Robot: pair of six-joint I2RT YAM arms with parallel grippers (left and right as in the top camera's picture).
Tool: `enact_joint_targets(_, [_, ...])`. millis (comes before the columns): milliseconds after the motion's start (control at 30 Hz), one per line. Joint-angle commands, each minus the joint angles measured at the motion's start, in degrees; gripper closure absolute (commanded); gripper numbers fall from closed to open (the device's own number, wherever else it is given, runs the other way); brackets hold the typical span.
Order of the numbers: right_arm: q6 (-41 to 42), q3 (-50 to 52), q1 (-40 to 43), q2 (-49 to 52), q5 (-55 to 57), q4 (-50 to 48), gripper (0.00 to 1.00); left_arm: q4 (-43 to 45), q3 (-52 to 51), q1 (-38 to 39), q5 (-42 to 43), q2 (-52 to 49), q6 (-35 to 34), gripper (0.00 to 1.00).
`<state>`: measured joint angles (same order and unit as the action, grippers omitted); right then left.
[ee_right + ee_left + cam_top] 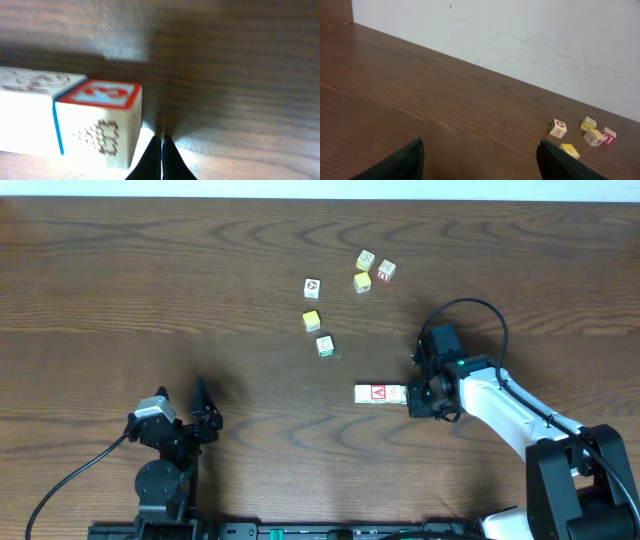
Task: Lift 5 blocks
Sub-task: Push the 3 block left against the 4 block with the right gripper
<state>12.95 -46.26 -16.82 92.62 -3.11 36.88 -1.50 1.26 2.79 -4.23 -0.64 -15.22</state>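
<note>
Closest to us, in the right wrist view, the right pincer (162,142) has its tips pressed together, pinching nothing. They sit low over the counter (150,280), just beside the right-hand side of a red-framed block (97,120); whether they touch it, we cannot tell. Butted against that block's other side is a cream block (27,115), and from overhead we see both as part of a short row (380,393) lying flat, one end toward the pincer.

Over on the near left, the left pincer (481,141) is spread wide and empty, well apart from every block.

We judge no lift is under way: everything rests on the counter, and this looks like an approach or a nudge. Closed tips can only push, so the next move calls for spreading the jaws and setting them around a block.

Farther out we spot a green-trimmed cube (325,345), a yellow cube (312,320) and a white cube (312,287). Beyond them, a second yellow cube (362,281), a cream cube (366,260) and a red-faced cube (386,271) sit close together.

Dark wood grain runs across the counter, and a pale wall (520,35) rises behind its far edge.
</note>
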Motion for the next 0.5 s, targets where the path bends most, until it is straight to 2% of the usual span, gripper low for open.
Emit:
enact_joint_targets(0, [0.17,0.44,-1.14,0.07,-0.39,0.96,0.99,-2.32,-1.01,-0.09,-0.76,0.04,-0.09,0.27])
enact_joint_targets(467, [0.28,0.44,-6.01,0.07,0.26,0.81,0.99,-2.32,-1.01,-0.09,-0.76,0.04,-0.09,0.28])
